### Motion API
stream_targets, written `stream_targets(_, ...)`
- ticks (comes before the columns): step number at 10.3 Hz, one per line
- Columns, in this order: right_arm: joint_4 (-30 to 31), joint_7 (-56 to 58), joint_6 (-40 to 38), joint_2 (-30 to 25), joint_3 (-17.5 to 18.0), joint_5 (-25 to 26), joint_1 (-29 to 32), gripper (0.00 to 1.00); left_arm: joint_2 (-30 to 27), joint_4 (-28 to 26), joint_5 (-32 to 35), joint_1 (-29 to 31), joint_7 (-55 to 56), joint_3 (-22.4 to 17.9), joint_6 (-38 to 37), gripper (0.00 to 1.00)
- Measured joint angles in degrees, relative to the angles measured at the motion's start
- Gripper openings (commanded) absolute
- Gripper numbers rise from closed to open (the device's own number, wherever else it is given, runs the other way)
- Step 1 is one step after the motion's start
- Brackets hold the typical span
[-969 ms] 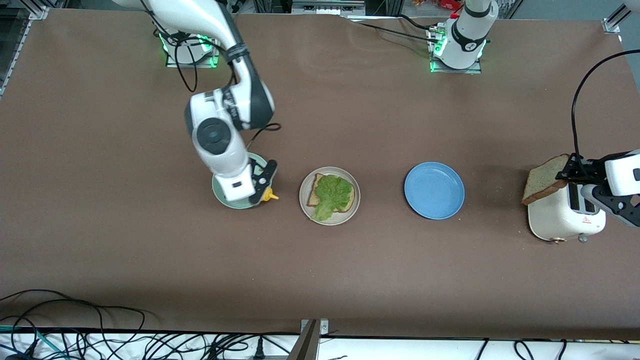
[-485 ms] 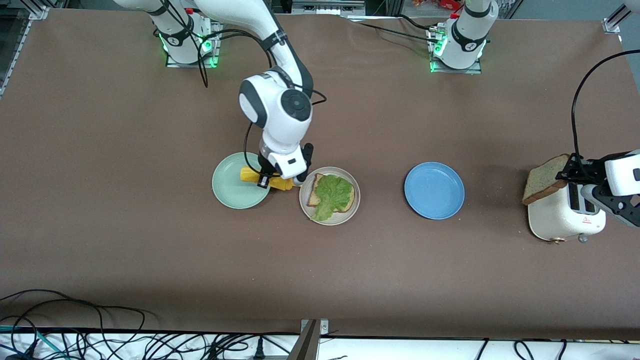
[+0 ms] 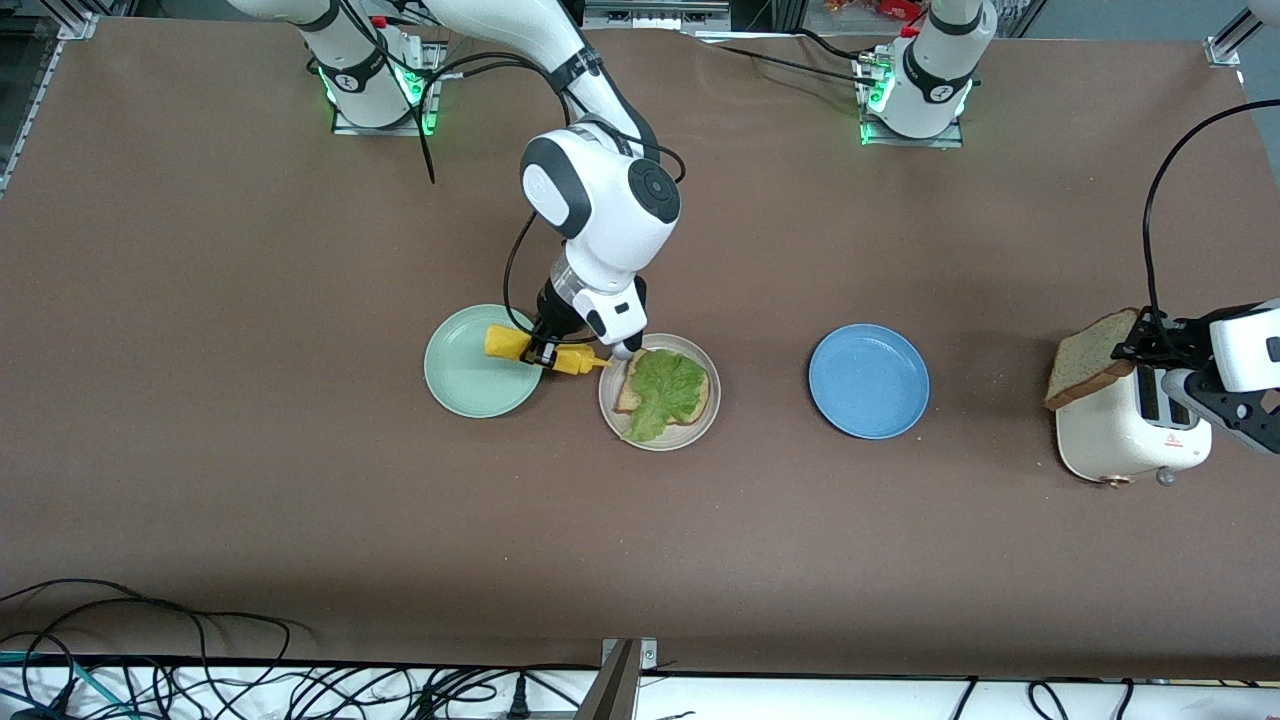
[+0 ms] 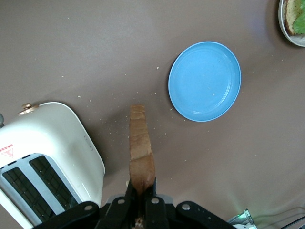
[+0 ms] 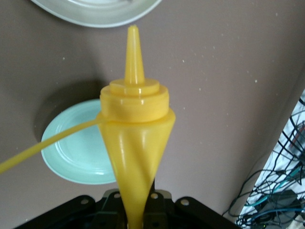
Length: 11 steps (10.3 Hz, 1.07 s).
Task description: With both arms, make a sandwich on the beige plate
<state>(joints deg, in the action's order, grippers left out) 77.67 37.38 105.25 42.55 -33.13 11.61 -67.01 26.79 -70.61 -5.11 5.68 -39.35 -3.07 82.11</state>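
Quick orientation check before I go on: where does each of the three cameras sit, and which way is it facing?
Front view: high across the table, facing both bases; shows the right gripper holding the yellow bottle beside the beige plate.
Left wrist view: looks down past the left gripper clamping the bread slice, over toaster and blue plate.
Right wrist view: looks down along the bottle to the green plate.
Shared: both wrist views catch the beige plate's rim.

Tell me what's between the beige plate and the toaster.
In the front view, only the empty blue plate sits between the beige plate and the white toaster; the rest is bare brown table.
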Motion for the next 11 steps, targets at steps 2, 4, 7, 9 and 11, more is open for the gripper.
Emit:
stream_targets(2,-0.9,0.1,-1.2,-0.5,-1.4,-3.7,1.3,0.0,0.0,0.0,0.0,0.0,0.0,0.0,0.0,0.0)
stream_targets(4,-1.3,1.9,-1.2,-2.1,-2.6,-9.6,4.4,0.0,0.0,0.0,0.0,0.0,0.0,0.0,0.0,0.0)
stream_targets(7,-1.3,3.7,-1.4,-3.5,-5.6,-19.0,6.3,0.0,0.0,0.0,0.0,0.0,0.0,0.0,0.0,0.0)
stream_targets(9,-1.2,8.8,-1.3,-3.5,-7.0,-28.5,8.8,0.0,0.0,0.0,0.0,-0.1,0.0,0.1,0.0,0.0)
stream_targets(11,-0.3,19.2,-1.3,-3.4,-10.8,-40.0,11.8,0.0,0.0,0.0,0.0,-0.8,0.3,0.2,0.0,0.0)
